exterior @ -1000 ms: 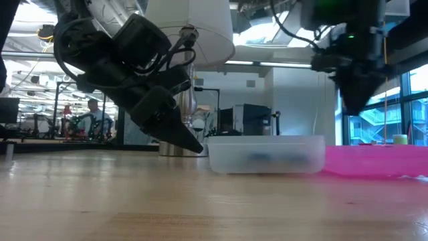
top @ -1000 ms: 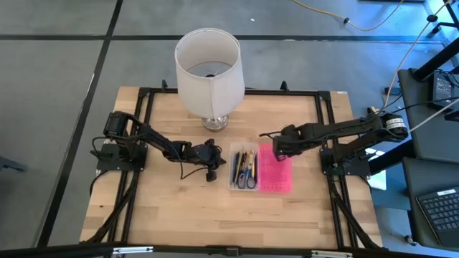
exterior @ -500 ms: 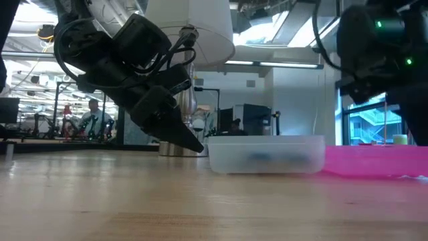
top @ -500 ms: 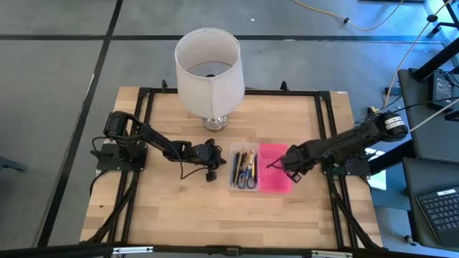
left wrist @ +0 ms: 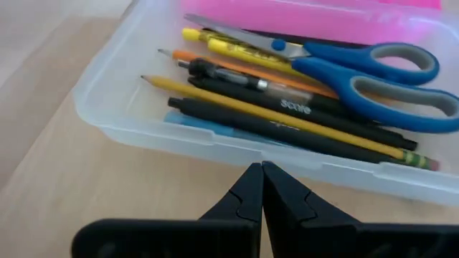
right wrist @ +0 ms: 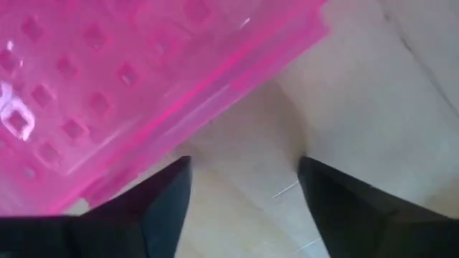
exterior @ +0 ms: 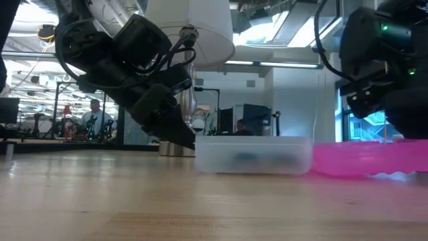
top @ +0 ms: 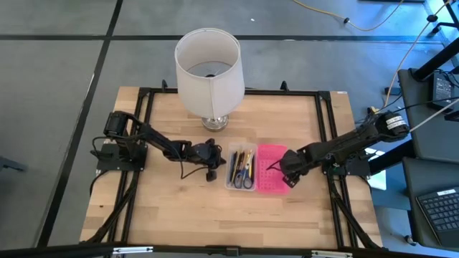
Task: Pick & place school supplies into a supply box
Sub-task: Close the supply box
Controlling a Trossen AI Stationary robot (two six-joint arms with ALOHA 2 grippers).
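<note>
My right gripper (top: 285, 174) sat low at the outer long edge of the pink lid (top: 272, 169), fingers spread, nothing between them. In the right wrist view the lid (right wrist: 143, 79) lay just ahead of the fingertips (right wrist: 168, 190), its rim running diagonally across the gap, so the edge was in reach but not yet pinched.

The supply box (top: 242, 169) lay beyond the lid from that gripper, lid hinged open flat beside the clear tray. Its long axis ran across my right arm's line of reach, and the lid's free edge faced the right gripper. By my read that arm was the nearer one for flipping the lid shut.

My left gripper (top: 213, 162) was on the tray's opposite long side, tips pressed together, empty, just beside the wall (left wrist: 179, 136). Pencils (left wrist: 287, 118), pens (left wrist: 287, 132) and scissors (left wrist: 366, 68) were already inside, lying lengthwise.

My judgement: placing was done, closing was left.
</note>
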